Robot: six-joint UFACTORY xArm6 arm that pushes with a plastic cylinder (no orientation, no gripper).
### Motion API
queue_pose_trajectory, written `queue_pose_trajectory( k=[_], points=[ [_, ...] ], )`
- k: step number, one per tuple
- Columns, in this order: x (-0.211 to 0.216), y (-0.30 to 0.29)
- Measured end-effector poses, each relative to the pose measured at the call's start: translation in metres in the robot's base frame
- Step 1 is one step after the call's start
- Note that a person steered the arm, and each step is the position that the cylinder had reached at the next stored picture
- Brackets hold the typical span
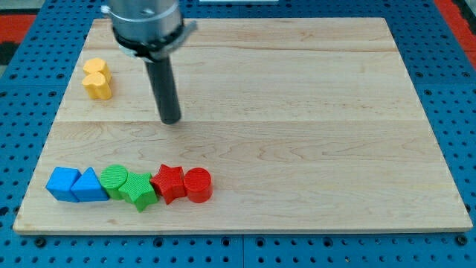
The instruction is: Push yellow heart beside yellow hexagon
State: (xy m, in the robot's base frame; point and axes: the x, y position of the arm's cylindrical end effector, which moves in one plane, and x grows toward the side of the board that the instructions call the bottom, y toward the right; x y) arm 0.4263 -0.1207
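Observation:
Two yellow blocks sit touching each other near the board's upper left. The upper one (96, 69) is the hexagon and the lower one (98, 86) is the heart. My tip (171, 119) rests on the board to the right of and a little below the yellow pair, about a hundred pixels away, touching no block.
A row of blocks lies along the board's bottom left: a blue block (63, 183), a blue triangle (90, 186), a green round block (114, 179), a green star (138, 190), a red star (169, 183), a red cylinder (198, 184). The wooden board (312, 112) sits on a blue pegboard.

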Motion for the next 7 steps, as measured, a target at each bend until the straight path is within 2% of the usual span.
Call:
queue_pose_trajectory(
  k=[2, 3, 5, 6, 7],
  points=[
    [-0.004, 0.011],
    [-0.004, -0.027],
    [-0.022, -0.054],
    [-0.003, -0.088],
    [-0.007, -0.148]
  ],
)
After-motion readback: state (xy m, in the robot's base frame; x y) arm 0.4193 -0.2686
